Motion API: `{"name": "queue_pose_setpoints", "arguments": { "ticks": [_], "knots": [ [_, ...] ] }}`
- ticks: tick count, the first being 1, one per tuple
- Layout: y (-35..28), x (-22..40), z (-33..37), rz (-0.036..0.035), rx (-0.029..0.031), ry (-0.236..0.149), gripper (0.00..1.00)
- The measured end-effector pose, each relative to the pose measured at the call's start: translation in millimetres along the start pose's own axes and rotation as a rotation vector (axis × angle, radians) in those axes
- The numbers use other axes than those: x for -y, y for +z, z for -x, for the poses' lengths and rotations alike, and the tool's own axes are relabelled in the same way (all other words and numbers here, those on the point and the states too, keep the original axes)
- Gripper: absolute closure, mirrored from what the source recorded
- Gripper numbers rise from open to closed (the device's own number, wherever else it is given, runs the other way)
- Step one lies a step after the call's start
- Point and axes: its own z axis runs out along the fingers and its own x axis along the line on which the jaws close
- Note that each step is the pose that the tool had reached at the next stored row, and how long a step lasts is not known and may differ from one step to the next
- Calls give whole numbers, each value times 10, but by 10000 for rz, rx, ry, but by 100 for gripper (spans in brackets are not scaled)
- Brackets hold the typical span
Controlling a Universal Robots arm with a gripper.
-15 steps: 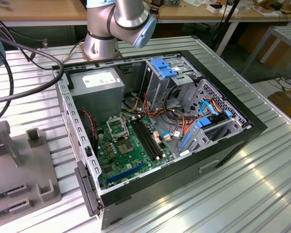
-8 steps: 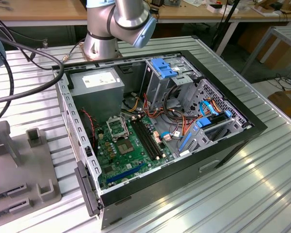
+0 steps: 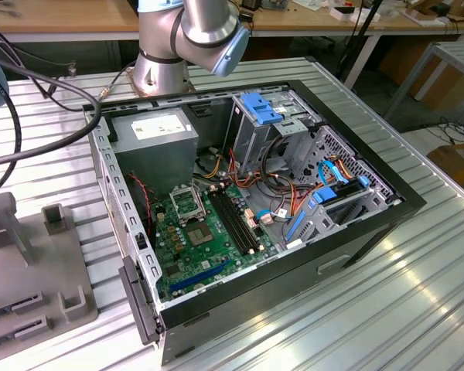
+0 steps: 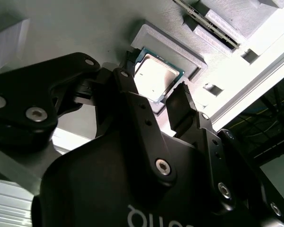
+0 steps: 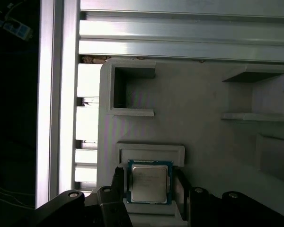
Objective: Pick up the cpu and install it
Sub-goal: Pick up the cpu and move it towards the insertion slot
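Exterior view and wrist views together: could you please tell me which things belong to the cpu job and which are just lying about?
Job in hand:
- cpu, resting in the grey holder
- gripper, down at the cpu
- silver-framed socket on the green board

Lying about:
- power supply
- blue-latched drive cage
- memory slots

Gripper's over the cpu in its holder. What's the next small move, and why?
Probably close the gripper gently. Its fingers flank the cpu, which lies flat in the grey holder, so it looks aligned but not yet gripped.
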Motion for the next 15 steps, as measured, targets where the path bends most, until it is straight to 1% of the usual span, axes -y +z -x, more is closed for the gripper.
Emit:
{"name": "queue_pose_setpoints", "arguments": {
  "ticks": [8,10,11,15],
  "knots": [
    [9,0,0,1,1,0,46],
    [9,0,0,0,1,0,47],
    [9,0,0,0,1,0,53],
    [10,-1,3,2,2,2,53]
  ]
}}
